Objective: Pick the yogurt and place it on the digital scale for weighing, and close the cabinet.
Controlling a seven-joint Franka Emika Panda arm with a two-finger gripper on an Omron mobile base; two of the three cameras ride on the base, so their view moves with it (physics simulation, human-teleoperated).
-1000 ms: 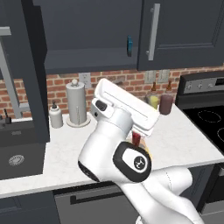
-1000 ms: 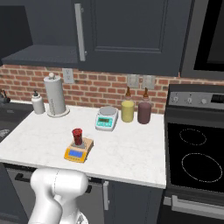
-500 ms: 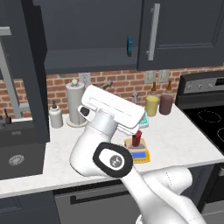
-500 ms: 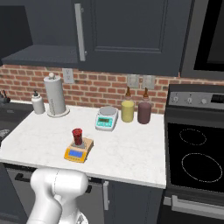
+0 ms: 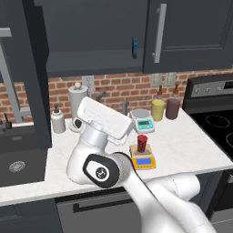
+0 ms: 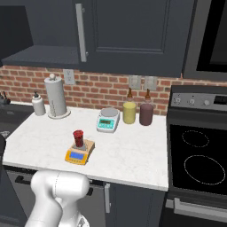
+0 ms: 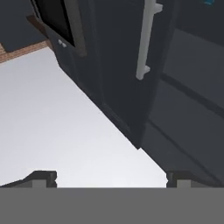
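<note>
I see the yogurt (image 6: 78,138) standing upright on the grey plate of the digital scale (image 6: 79,152), and I take that orange-yellow scale as my landmark on the white counter (image 6: 133,155). In the left base view the same cup (image 5: 142,143) sits on the scale (image 5: 144,159), just beyond my arm's white hand housing.

Behind the digital scale and a little to its right stands a white scale (image 6: 108,120) with a teal display, well apart from it. Further right of that, against the brick wall, are a yellow jar (image 6: 129,111) and a dark purple jar (image 6: 146,113), side by side. Behind and to the left of the digital scale stands a paper towel roll (image 6: 55,96), with a small white bottle (image 6: 39,104) just beside it. The stove (image 6: 199,159) lies well to the right of the scale.

Above the scale hangs the cabinet (image 6: 128,31), with its long silver bar handle (image 6: 81,32). In the left base view its left door (image 5: 27,68) stands swung out toward me, edge-on, so the cabinet is still open.

My gripper (image 7: 112,177) points up at the cabinet's underside and a door with a bar handle (image 7: 146,39). Its two fingertips (image 7: 41,178) sit far apart at the bottom of the hand view, spread wide with nothing between them.
</note>
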